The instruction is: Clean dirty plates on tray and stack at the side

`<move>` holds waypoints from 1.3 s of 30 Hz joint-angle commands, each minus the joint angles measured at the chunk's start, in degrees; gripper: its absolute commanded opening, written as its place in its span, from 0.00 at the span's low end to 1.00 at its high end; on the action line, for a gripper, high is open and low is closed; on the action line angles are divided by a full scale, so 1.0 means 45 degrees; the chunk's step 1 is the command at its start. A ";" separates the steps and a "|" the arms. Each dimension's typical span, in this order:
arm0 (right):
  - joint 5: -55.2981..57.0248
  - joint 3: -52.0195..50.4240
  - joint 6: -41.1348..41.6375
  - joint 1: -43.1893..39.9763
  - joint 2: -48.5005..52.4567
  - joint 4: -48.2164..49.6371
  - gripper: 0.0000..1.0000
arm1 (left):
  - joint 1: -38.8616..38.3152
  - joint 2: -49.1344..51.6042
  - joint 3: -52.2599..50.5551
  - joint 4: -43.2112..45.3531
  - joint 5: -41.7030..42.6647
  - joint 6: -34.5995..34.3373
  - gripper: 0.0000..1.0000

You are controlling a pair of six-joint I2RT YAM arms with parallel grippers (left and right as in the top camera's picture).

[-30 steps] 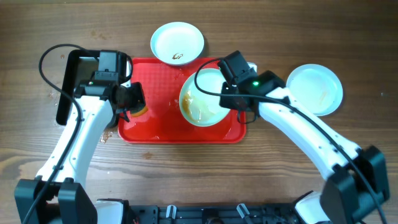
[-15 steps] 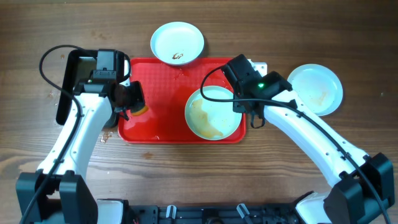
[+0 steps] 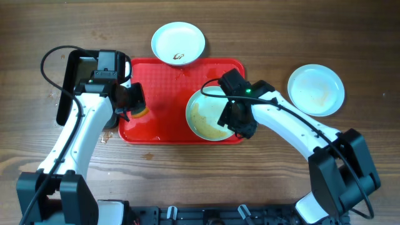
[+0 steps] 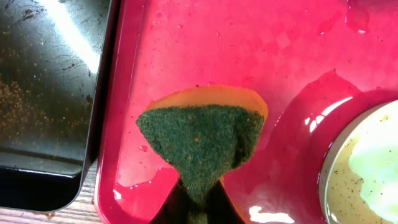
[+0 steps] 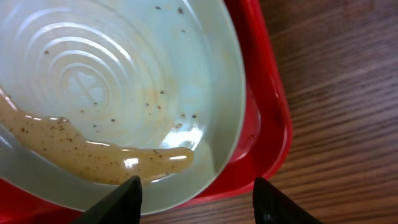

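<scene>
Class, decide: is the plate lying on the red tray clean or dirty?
Dirty. The plate holds a brownish streak of speckled liquid across its bowl. The right pincer hangs open over its rim.

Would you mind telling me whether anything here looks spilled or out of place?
Yes. The plate on the tray holds a pool of brown, speckled liquid along one side. Clear puddles lie on the tray around the sponge. The plate also sits crowded into the tray's corner, close to the rim. Nothing looks broken.
</scene>
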 commanded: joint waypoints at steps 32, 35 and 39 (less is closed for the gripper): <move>0.0000 -0.1462 0.2225 -0.0053 0.1549 0.3551 0.04 | 0.0073 0.0087 -0.0029 -0.0267 0.0209 0.0359 0.04; 0.0491 -0.1457 0.1520 -0.0049 0.1545 0.3551 0.05 | 0.0073 0.0083 -0.0029 -0.0311 0.0209 0.0359 0.04; 0.1778 -0.1054 -0.0393 -0.0049 0.0908 0.3225 0.05 | 0.0073 0.0083 -0.0029 -0.0301 0.0209 0.0364 0.04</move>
